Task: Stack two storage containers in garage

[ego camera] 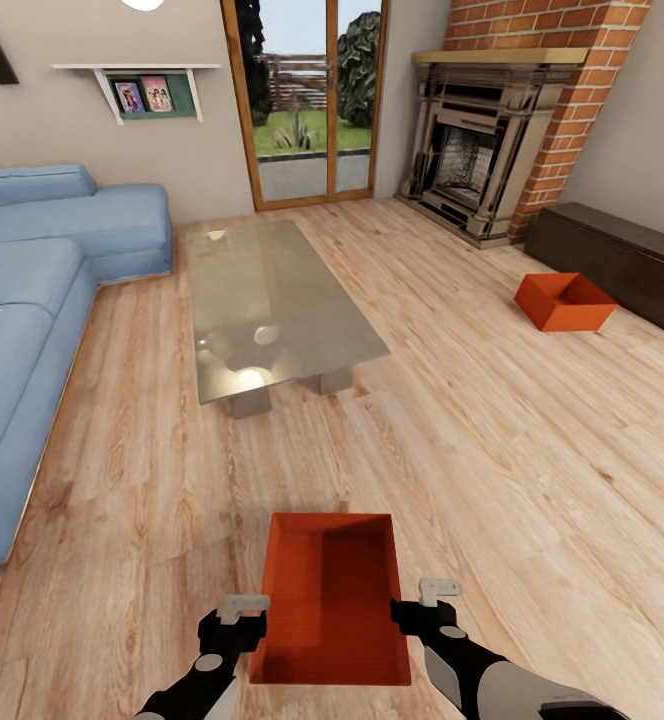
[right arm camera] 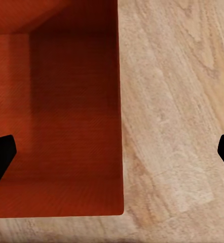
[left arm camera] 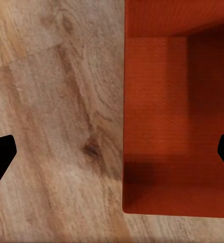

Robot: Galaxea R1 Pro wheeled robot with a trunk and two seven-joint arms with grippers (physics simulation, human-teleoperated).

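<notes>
One orange-red storage container (ego camera: 330, 600) lies on the living room's wood-plank floor right in front of me, open side up. My left gripper (ego camera: 250, 620) stands open over its left wall, and my right gripper (ego camera: 412, 610) stands open over its right wall. In the left wrist view the left gripper (left arm camera: 114, 154) has its black fingertips (left arm camera: 1, 157) spread wide across the wall of the container (left arm camera: 178, 116). The right gripper (right arm camera: 114, 152) straddles the opposite wall of the container (right arm camera: 56, 116) the same way. The second storage container (ego camera: 564, 301) sits farther off at the right.
A glass coffee table (ego camera: 272, 300) stands ahead in the middle. A blue corner sofa (ego camera: 32, 300) runs along the left. The brick fireplace (ego camera: 492, 150) and a dark low bench (ego camera: 622, 260) are at the back right, with a glazed door (ego camera: 307, 100) behind.
</notes>
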